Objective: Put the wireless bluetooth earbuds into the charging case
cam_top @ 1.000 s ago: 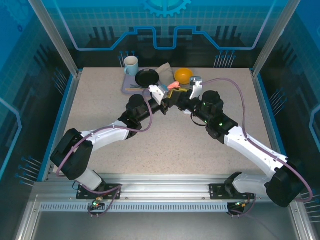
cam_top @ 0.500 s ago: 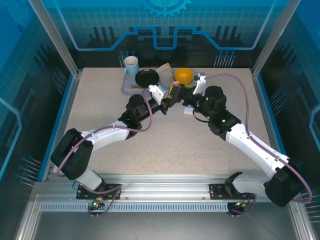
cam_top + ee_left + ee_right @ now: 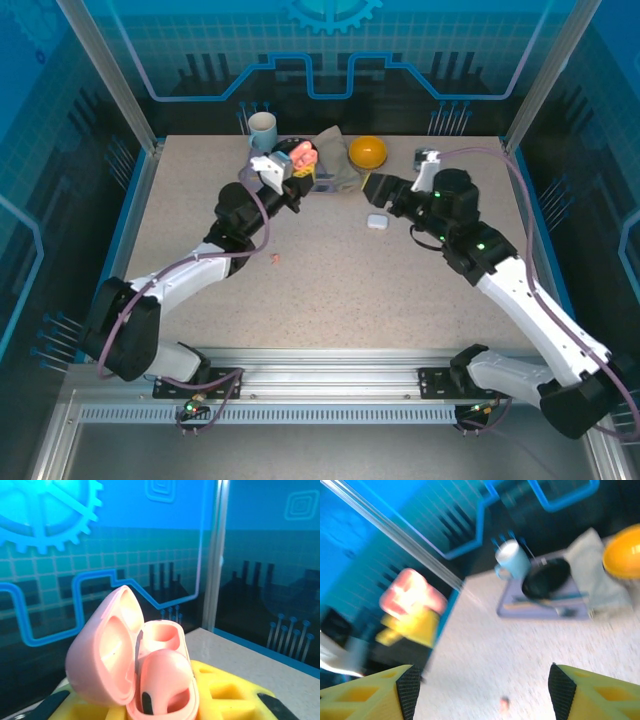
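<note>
Left gripper [image 3: 298, 165] now farther left, clamped on open pink case [image 3: 112, 655], pink earbud [image 3: 165, 672] inside at wrist; right gripper [image 3: 480, 690] apart.

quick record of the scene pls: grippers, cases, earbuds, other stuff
left gripper: shut on pink case, held up
pink case: lid open, one pink earbud seated, second slot empty
right gripper: open, holding nothing
white case: on the table, between the arms
loose earbud: pink, on the table beside the left arm
other: mug, orange bowl, cloth at the far edge
</note>
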